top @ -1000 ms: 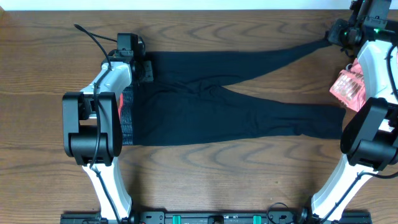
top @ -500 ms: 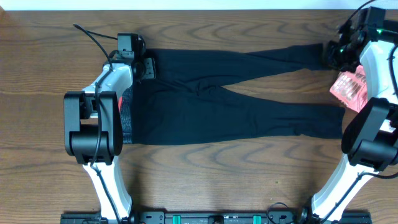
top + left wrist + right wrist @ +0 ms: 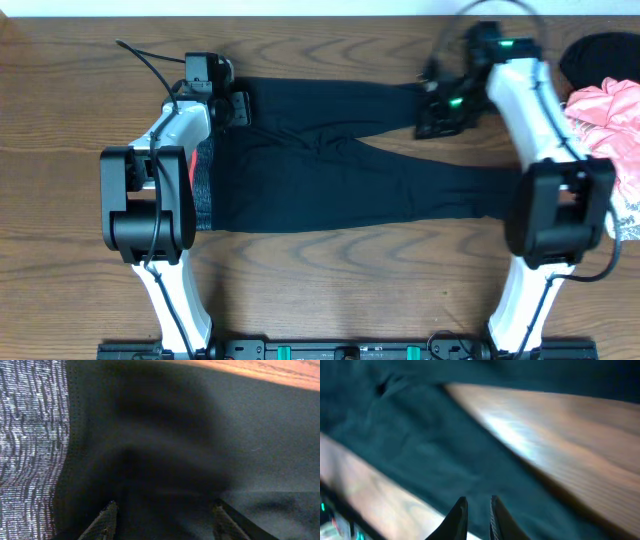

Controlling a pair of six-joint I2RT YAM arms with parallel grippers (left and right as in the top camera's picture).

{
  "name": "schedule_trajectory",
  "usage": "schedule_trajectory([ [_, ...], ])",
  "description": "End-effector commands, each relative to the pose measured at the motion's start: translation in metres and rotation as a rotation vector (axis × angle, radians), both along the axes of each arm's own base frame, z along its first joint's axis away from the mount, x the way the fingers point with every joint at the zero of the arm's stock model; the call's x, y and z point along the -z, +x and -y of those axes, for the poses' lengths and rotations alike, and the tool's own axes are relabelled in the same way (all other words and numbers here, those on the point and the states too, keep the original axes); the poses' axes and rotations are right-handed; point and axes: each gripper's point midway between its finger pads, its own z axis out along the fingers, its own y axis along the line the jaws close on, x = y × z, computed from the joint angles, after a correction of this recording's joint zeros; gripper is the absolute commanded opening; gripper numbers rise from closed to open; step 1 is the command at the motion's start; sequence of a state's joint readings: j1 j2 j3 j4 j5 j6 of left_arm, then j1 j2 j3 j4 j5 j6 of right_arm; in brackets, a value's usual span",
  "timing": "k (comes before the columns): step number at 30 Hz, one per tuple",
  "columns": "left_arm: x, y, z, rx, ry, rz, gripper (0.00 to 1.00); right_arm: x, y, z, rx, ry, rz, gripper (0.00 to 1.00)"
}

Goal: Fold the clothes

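Black leggings (image 3: 330, 170) lie flat across the table (image 3: 330, 270), with the speckled waistband (image 3: 30, 435) toward 9 o'clock and the legs running toward 3 o'clock. The left tool (image 3: 165, 520) stands with jaws apart over the black fabric at the waistband's 12 o'clock corner. The right tool (image 3: 437, 112), its jaws nearly together, holds nothing and moves left above the leggings. The fabric looks light, limp and stretchy, so it would probably sag and drag. The cuff ends and waistband corners are the surest holds.
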State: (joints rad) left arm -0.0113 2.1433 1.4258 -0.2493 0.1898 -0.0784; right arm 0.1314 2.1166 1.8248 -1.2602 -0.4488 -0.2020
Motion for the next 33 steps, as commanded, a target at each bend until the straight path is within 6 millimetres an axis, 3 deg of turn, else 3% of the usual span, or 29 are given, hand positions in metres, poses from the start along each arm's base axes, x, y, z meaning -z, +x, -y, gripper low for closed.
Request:
schedule_trajectory([
  [1,-0.004,-0.001,0.015,0.031,-0.063,-0.015,0.62,0.001,-0.009,-0.023,-0.117,-0.047,0.029,0.14],
  [7,-0.038,0.007,0.021,0.05,-0.08,0.066,0.61,0.006,-0.022,-0.053,-0.17,-0.061,0.021,0.13],
  [10,-0.047,0.014,0.021,0.051,-0.08,0.105,0.61,0.019,-0.027,-0.066,-0.176,-0.065,0.019,0.12],
  [20,-0.047,0.016,0.022,0.053,-0.08,0.117,0.61,0.071,-0.072,-0.095,-0.235,-0.086,-0.049,0.11],
  [33,-0.029,0.028,0.042,0.091,-0.082,0.149,0.61,0.096,-0.097,-0.108,-0.238,-0.118,-0.08,0.11],
])
